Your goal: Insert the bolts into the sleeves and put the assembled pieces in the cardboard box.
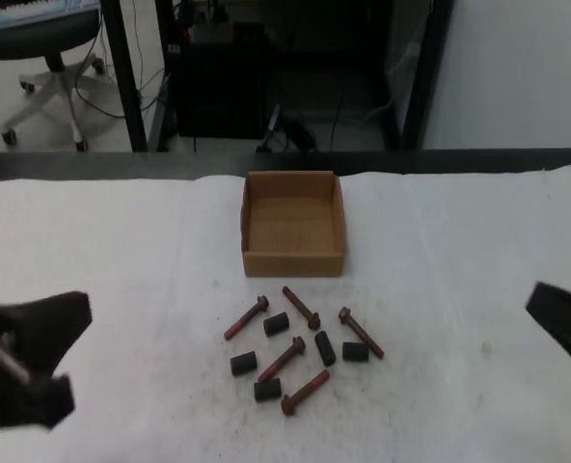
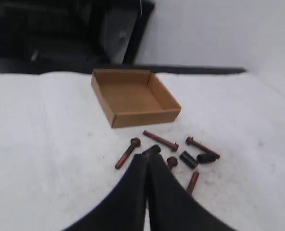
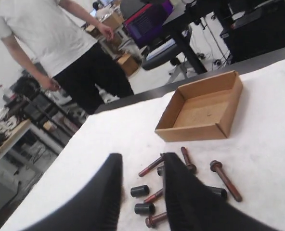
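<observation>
White cloth (image 1: 122,241) covers the bench from side to side. Low on the left of the high view, the left claw (image 2: 149,153) hangs over the cloth. Its two dark fingers (image 2: 133,192) are pressed together right up to the tips and have hold of nothing.

To the right of it, toward the middle of the bench, the loose parts lie flat on the cloth in a small scatter. There are five reddish bolts (image 1: 282,359) and five short black sleeves (image 1: 276,323), not yet joined. The leftmost bolt (image 1: 245,318) lies aslant, with a sleeve (image 1: 243,364) nearer the camera just beside its lower end. The rightmost bolt (image 1: 361,332) also lies aslant, and a sleeve (image 1: 355,352) rests close against it.

Just behind the scatter, in the middle of the bench, stands the cardboard box (image 1: 293,260), open at the top, with its front wall near the bolts.

At the far right edge of the high view is the right claw (image 3: 141,156), well apart from the parts. Its fingers (image 3: 181,192) are spread with a clear gap between them, and nothing is gripped there.
</observation>
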Robot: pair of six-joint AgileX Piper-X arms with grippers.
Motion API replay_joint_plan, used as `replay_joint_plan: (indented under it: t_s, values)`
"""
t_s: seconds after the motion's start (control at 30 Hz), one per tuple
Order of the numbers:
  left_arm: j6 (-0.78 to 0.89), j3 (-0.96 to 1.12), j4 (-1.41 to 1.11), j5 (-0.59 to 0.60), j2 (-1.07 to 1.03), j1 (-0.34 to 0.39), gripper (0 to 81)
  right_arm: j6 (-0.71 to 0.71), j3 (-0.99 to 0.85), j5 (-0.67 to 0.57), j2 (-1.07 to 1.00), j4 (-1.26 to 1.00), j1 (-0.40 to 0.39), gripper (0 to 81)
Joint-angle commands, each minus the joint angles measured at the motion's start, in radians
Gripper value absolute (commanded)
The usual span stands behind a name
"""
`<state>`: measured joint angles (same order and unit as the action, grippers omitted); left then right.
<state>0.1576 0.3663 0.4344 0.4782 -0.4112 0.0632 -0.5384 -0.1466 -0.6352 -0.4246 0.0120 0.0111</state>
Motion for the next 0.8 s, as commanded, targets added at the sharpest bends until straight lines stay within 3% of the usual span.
replay_joint_plan:
  t_s: [0.0,0.17,0.23,0.37,0.47,0.63,0.77]
  values:
    - [-0.198,0.177,0.17,0.033,-0.238,0.011,8.8,0.137,-0.184,-0.12,-0.214,0.0,-0.028,29.3]
    - [-0.316,0.413,0.358,0.051,-0.532,0.086,37.5,0.286,-0.37,-0.062,-0.454,0.078,-0.172,29.3]
    - [-0.368,0.483,0.382,-0.009,-0.622,0.134,42.2,0.361,-0.44,0.031,-0.534,0.175,-0.234,29.4]
    - [-0.443,0.575,0.352,-0.064,-0.766,0.239,42.5,0.502,-0.558,0.192,-0.66,0.36,-0.355,29.4]
    - [-0.449,0.61,0.327,-0.08,-0.872,0.321,42.5,0.538,-0.607,0.214,-0.695,0.426,-0.41,29.4]
    - [-0.602,0.662,0.332,-0.238,-1.034,0.43,42.5,0.538,-0.639,0.21,-0.691,0.439,-0.411,29.4]
    - [-0.637,0.705,0.29,-0.318,-1.144,0.473,42.5,0.538,-0.651,0.166,-0.679,0.466,-0.399,29.4]
